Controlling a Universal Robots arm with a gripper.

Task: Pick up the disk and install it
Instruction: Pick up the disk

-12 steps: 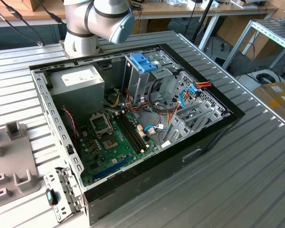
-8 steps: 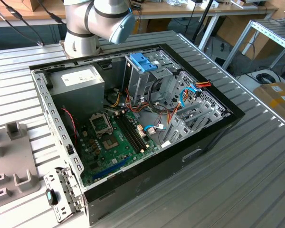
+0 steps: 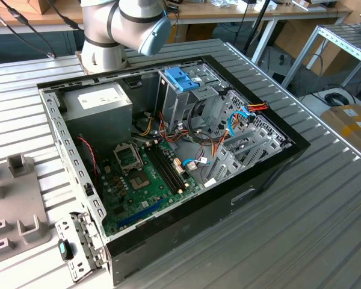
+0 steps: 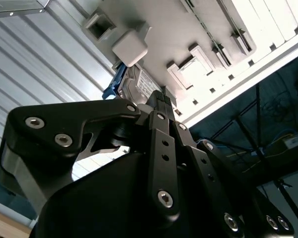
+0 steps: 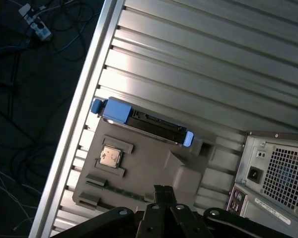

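Ribbed metal tabletop (image 5: pixel 213 59) lies below; nearest, the fingers (image 4: pixel 161 106) seem pressed together, gripping nothing. Beyond them the disk (image 5: pixel 141 121) stands on edge in a grey fixture tray (image 5: pixel 154 168) near the tabletop's edge, untouched, the computer case (image 5: pixel 278 173) farther off. Pick-up looks the step in hand: grasping needs them opened across its thin body

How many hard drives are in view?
1: the disk stands on edge in the grey fixture tray beside the computer case. More may be hidden inside the drive cage.
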